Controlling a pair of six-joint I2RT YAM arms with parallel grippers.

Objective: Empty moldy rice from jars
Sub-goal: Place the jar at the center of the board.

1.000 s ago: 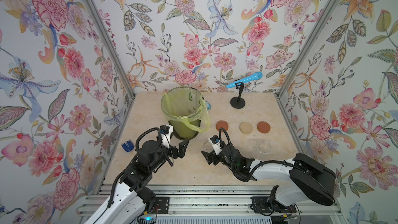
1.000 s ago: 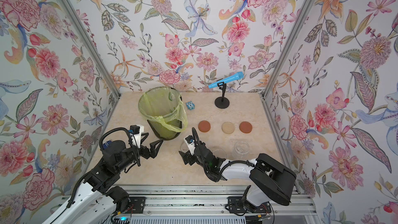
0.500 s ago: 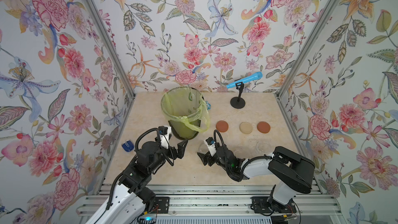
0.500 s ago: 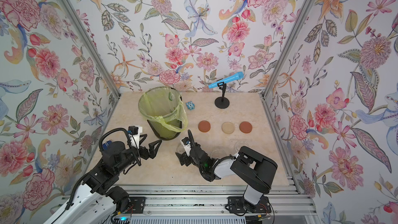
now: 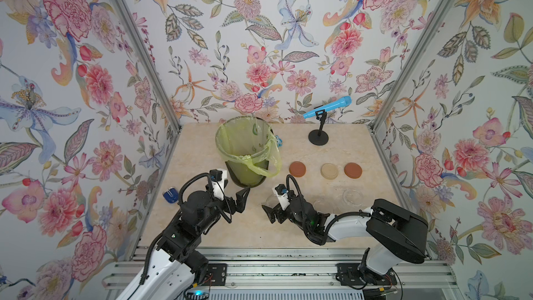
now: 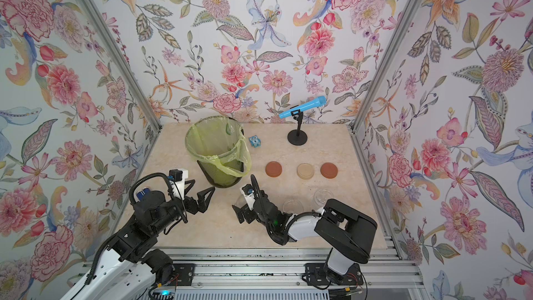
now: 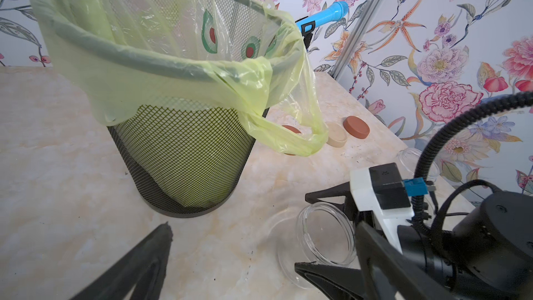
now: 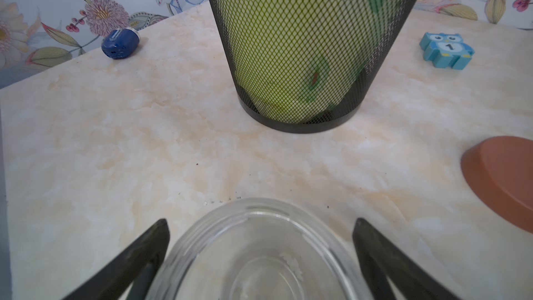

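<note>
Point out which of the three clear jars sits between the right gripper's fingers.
The jar nearest the bin, flanked by the open right gripper. The middle jar and the outermost jar stand clear of its fingers.

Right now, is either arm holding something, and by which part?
Nothing is held: the right gripper stands open around the jar; the left gripper is open and empty.

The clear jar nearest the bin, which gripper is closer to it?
Right. The right gripper has its open jaws on either side of the jar; the left gripper hangs apart from it, beside the bin.
</note>
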